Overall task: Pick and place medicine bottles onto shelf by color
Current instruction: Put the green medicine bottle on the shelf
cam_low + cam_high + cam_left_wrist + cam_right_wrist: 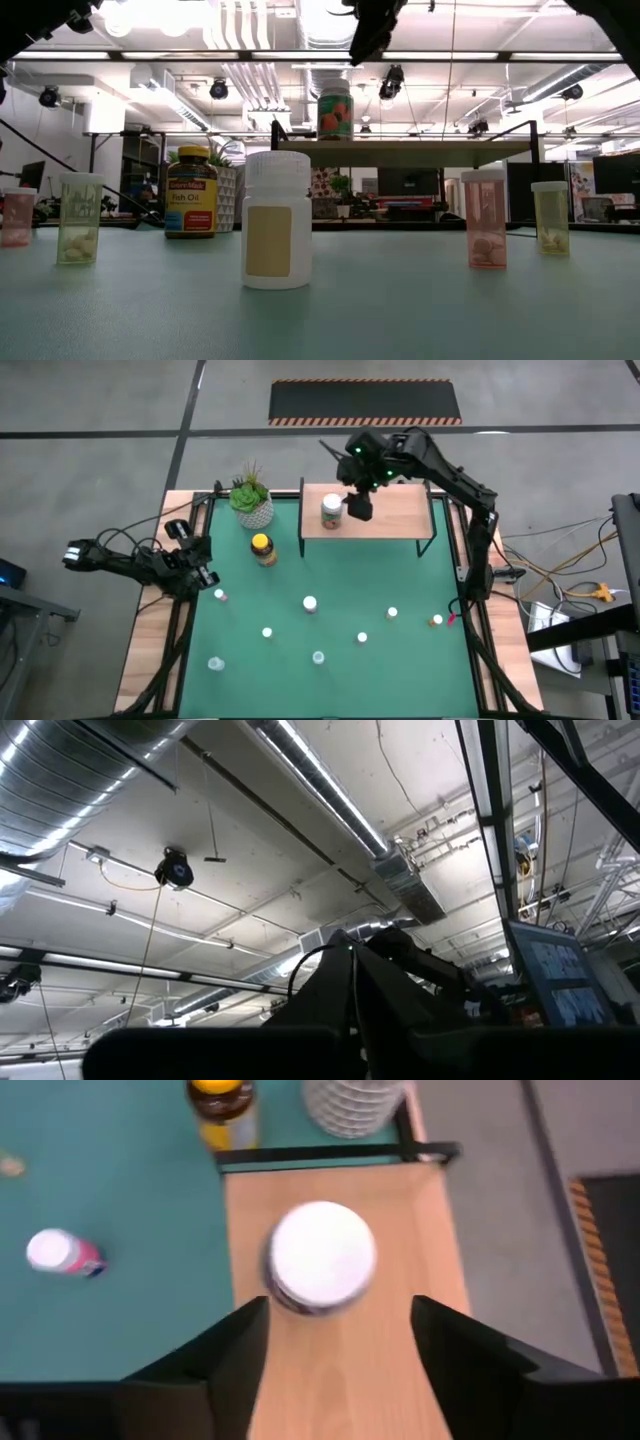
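Note:
The shelf (pixel 385 510) stands at the far side of the green mat. One white-capped bottle (pixel 332 510) stands upright on its wood top near the left end; it also shows in the right wrist view (pixel 322 1270) and the low view (pixel 335 110). My right gripper (pixel 340 1345) hovers open above the shelf (pixel 345 1380), just short of that bottle, with nothing between its fingers. Several small medicine bottles (pixel 310 603) stand scattered on the mat, and the amber yellow-lidded jar (pixel 263 548) stands near the shelf's left leg. My left gripper (pixel 200 565) rests shut at the table's left edge.
A green plant in a white pot (pixel 252 500) stands left of the shelf. In the low view a white bottle (pixel 277 232) stands nearest, with pink (pixel 485 232) and yellowish (pixel 550 217) bottles to its right. The shelf's right half is bare wood.

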Action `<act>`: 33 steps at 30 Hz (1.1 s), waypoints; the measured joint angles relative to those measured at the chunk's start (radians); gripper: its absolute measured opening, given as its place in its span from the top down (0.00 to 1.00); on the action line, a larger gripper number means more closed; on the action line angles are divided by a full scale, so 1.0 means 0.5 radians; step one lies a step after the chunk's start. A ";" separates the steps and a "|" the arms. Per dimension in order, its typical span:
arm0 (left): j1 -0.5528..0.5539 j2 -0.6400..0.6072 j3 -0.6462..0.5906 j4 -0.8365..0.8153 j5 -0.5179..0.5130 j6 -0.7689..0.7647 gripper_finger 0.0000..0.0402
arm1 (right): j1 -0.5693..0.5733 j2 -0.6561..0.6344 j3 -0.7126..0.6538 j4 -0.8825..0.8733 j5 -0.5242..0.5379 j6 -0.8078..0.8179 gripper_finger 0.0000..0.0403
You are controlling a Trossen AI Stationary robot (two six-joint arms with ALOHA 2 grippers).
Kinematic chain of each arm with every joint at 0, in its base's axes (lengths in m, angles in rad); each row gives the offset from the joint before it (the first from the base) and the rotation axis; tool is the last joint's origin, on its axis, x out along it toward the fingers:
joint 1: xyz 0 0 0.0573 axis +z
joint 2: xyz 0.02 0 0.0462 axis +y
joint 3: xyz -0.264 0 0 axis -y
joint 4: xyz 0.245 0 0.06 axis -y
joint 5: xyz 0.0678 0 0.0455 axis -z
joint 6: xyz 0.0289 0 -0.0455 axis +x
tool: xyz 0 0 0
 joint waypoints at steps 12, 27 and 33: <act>0.000 0.004 0.000 -0.002 -0.065 0.000 1.00 | 0.013 0.042 -0.190 -0.072 0.067 0.282 0.96; -0.001 0.004 0.000 -0.002 -0.085 0.000 1.00 | 0.024 0.045 -0.465 0.363 0.169 0.215 0.97; 0.000 0.004 0.000 -0.001 -0.085 0.000 1.00 | 0.024 0.053 -0.470 0.544 0.228 0.134 0.97</act>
